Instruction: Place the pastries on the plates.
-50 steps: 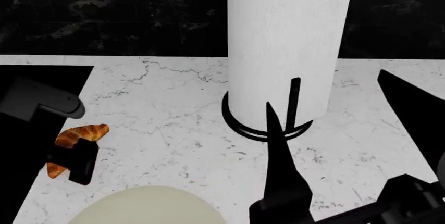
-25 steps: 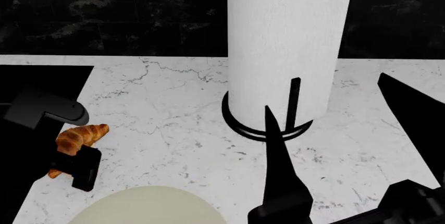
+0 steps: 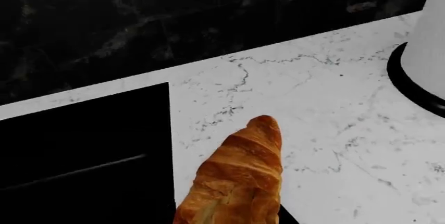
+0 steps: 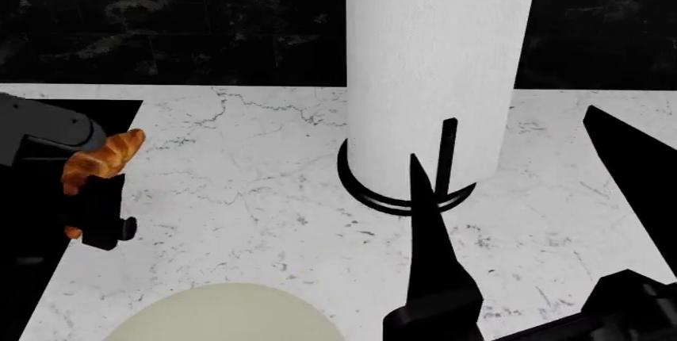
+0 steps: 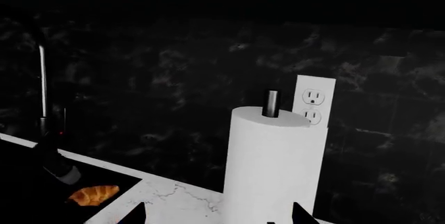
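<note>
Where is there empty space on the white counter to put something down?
Bare marble lies between the croissant in the left claw and the paper towel roll, down to the beige plate. Another bare patch lies on the roll's other side, toward the right arm. It is crowded around the roll's black ring base, where the right claw reaches in.

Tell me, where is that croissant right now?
The croissant is at the far left of the head view, gripped by the left gripper above the marble counter's edge, with the beige plate nearer the robot.
</note>
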Robot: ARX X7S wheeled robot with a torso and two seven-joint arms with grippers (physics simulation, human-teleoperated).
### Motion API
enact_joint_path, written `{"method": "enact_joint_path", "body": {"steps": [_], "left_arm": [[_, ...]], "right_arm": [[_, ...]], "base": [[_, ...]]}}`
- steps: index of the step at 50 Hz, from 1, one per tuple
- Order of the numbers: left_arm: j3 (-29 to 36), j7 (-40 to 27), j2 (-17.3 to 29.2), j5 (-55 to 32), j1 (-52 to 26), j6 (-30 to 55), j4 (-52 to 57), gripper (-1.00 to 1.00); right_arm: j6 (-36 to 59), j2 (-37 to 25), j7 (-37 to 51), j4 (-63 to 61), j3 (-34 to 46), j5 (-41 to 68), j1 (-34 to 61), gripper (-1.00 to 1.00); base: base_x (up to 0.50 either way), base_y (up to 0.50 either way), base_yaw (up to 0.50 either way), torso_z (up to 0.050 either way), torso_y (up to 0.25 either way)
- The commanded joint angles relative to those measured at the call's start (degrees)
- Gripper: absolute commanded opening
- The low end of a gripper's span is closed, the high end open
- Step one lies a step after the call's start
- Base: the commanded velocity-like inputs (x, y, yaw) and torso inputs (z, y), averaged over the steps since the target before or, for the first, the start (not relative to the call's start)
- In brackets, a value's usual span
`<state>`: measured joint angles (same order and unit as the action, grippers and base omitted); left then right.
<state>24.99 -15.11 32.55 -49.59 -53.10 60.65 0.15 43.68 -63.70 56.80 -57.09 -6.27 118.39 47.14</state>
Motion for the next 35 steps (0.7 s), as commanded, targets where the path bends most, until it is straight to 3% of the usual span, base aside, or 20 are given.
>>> {"method": "enact_joint_path", "body": {"steps": [1,8,18,31,35], "left_arm": [[-21.6,-24.0,5.1,-27.5,3.3,11.1,28.9,-1.00],[-31.4,-36.0,6.5,-41.6,11.3,7.6,38.0,-1.00],[-34.3,-32.9,3.9,-36.0,18.5,3.8,39.4,-1.00],[-35.8,-35.3,4.6,-40.5,20.6,2.8,41.2,-1.00],[-36.3,-36.0,5.2,-41.8,20.9,2.6,41.5,-1.00]], "right_arm": [[3.6,3.9,0.2,1.3,4.0,-6.4,2.7,1.00],[5.6,8.4,-7.1,4.3,1.7,-15.7,-2.8,1.00],[7.3,12.0,-9.8,7.5,4.7,-21.1,-3.5,1.00],[5.9,10.1,-7.6,5.5,2.9,-18.4,-5.1,1.00],[5.1,10.0,-7.1,4.9,2.2,-17.2,-5.2,1.00]], "base": [[0.00,0.00,0.00,0.000,0.000],[0.00,0.00,0.00,0.000,0.000],[-0.33,0.06,0.00,0.000,0.000],[-0.50,0.12,0.00,0.000,0.000],[0.00,0.00,0.00,0.000,0.000]]}}
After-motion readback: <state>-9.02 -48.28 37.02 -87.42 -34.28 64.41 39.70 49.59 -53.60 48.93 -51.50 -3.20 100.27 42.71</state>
